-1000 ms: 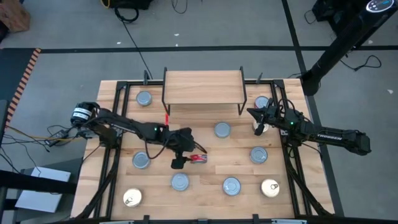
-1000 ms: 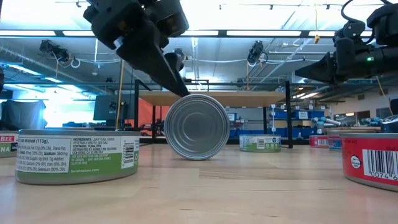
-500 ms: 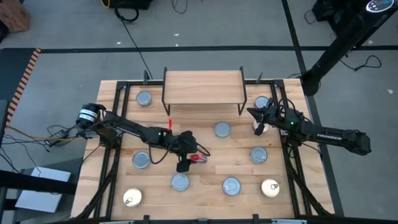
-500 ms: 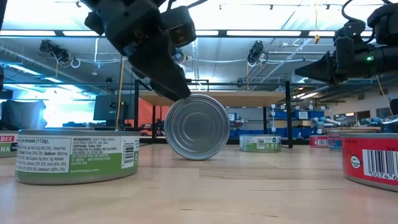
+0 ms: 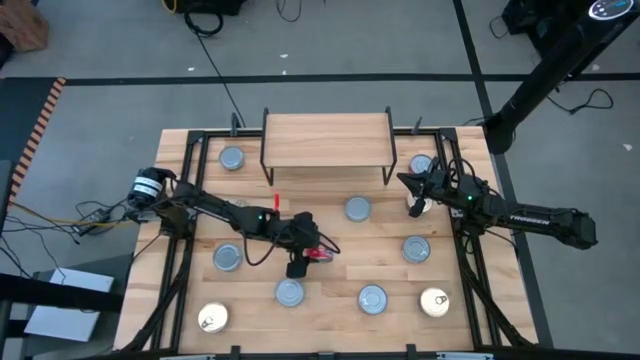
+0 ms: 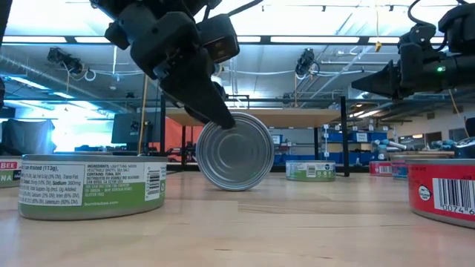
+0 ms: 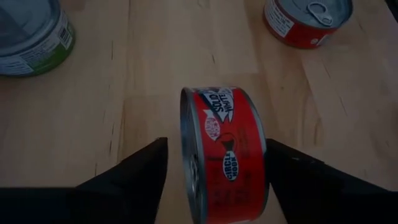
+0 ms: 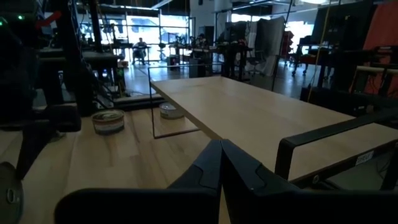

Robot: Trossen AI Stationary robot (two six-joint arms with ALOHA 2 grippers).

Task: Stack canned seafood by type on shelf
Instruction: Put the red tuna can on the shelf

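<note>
Red-labelled tin [image 7: 225,152] standing on edge between spread left gripper [image 7: 214,165] fingers; right gripper [image 5: 407,182] hovering pressed together beside shelf [image 5: 326,140].

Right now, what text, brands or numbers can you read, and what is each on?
"SOLID WHITE", "CIRCLE HOOK": red tin on its edge, between the open left gripper's fingers.
"NET WT ... (113g)", "INGREDIENTS: LIGHT TUNA...": green-labelled tin; the rest is too small.
"BEE": tin at the edge, cut off.
Barcode digits "0074": red tin, partly readable.
</note>
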